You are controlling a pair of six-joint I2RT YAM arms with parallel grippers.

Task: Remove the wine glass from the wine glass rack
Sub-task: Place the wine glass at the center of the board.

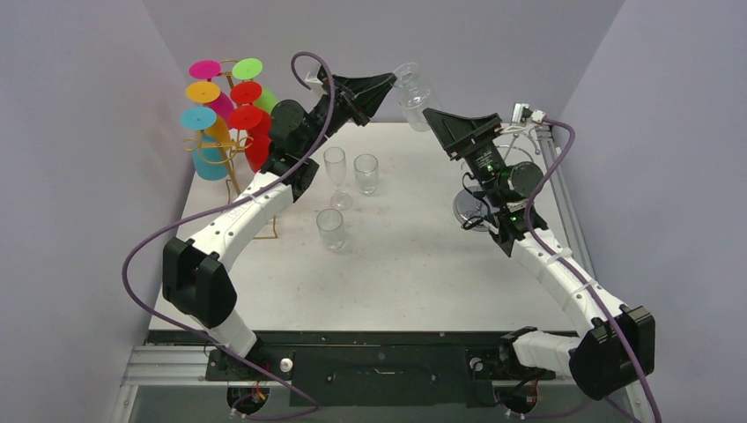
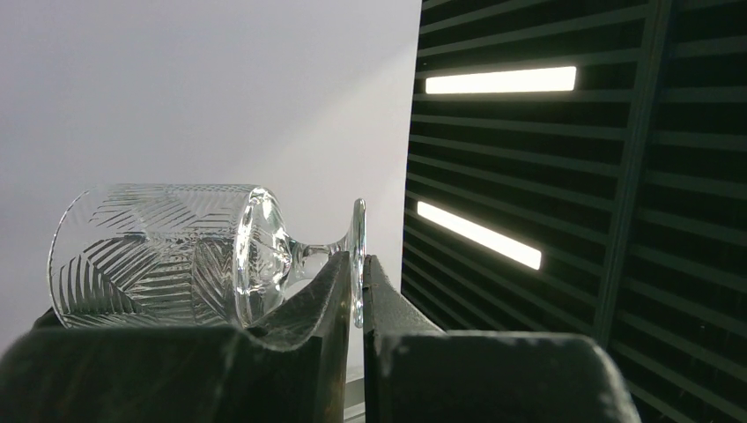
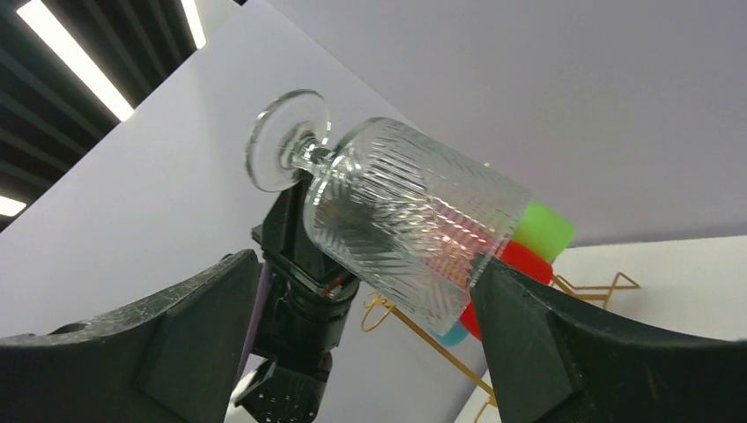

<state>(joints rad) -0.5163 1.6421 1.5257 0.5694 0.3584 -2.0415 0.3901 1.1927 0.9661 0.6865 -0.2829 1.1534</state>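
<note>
I have the left jaws clamped on the foot of the cut-pattern wine glass (image 2: pixel 167 251), holding it on its side in the air toward the back of the tabletop (image 1: pixel 414 264), well apart from the rack (image 1: pixel 233 172) (colored glasses (image 1: pixel 247 117) hang there). The right jaws gape wide either side of its bowl; I cannot tell whether they touch it.

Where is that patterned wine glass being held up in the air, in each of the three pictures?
Top external: wine glass at top centre, held aloft.
Left wrist: lower left, lying sideways.
Right wrist: centre, tilted, foot at upper left.
Shared landmark: the left tool pinching its foot.
</note>
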